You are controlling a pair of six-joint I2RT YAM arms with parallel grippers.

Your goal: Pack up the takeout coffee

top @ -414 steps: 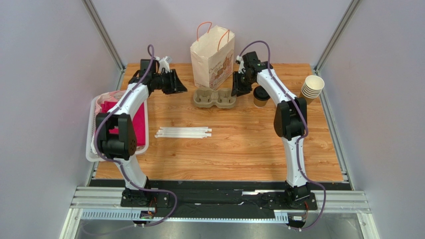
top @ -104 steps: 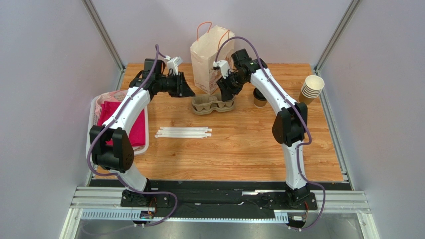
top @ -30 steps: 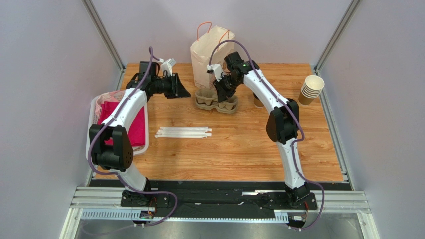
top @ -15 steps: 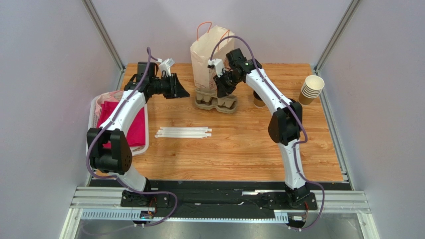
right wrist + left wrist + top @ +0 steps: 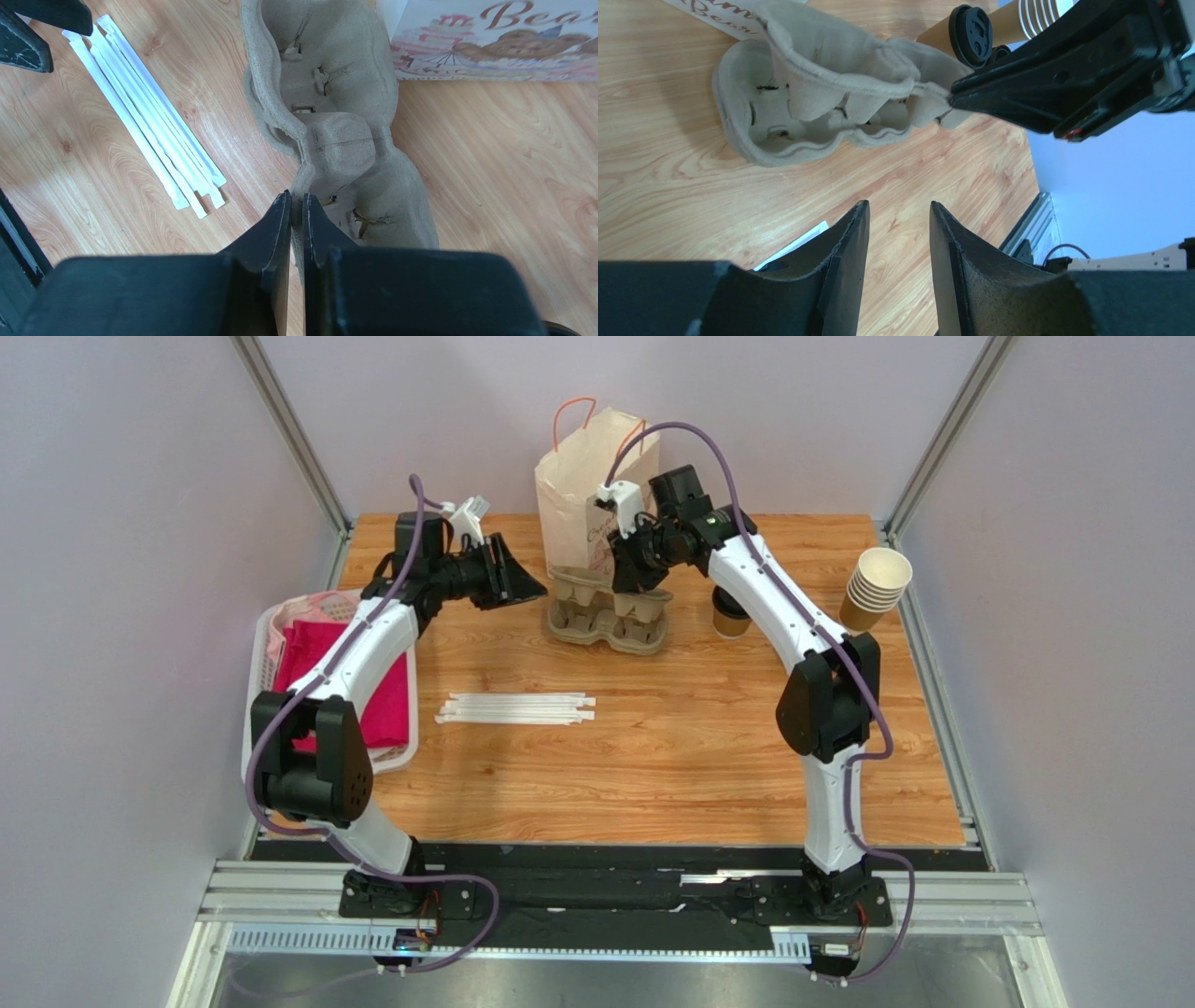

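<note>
The takeout coffee (image 5: pixel 731 623), a tan cup with a black lid, stands on the table at the back right, half hidden behind my right arm. Its lid (image 5: pixel 969 28) also shows in the left wrist view. My right gripper (image 5: pixel 627 567) (image 5: pixel 297 199) is shut on the rim of a grey pulp cup carrier (image 5: pixel 606 620) (image 5: pixel 330 140) (image 5: pixel 808 105) in front of the paper bag (image 5: pixel 596 483). The carrier's cup wells hold nothing. My left gripper (image 5: pixel 526 585) (image 5: pixel 898 206) hovers just left of the carrier, open, with only bare table between its fingers.
Several white wrapped straws (image 5: pixel 516 709) (image 5: pixel 147 119) lie mid-table. A stack of lidless cream cups (image 5: pixel 877 585) stands at the right edge. A white basket (image 5: pixel 262 703) with pink contents hangs off the left edge. Metal posts frame the back corners.
My left gripper has opened wider and edged right toward the carrier. My right gripper, now pinching the carrier's rim, has drawn back a little toward the bag.
</note>
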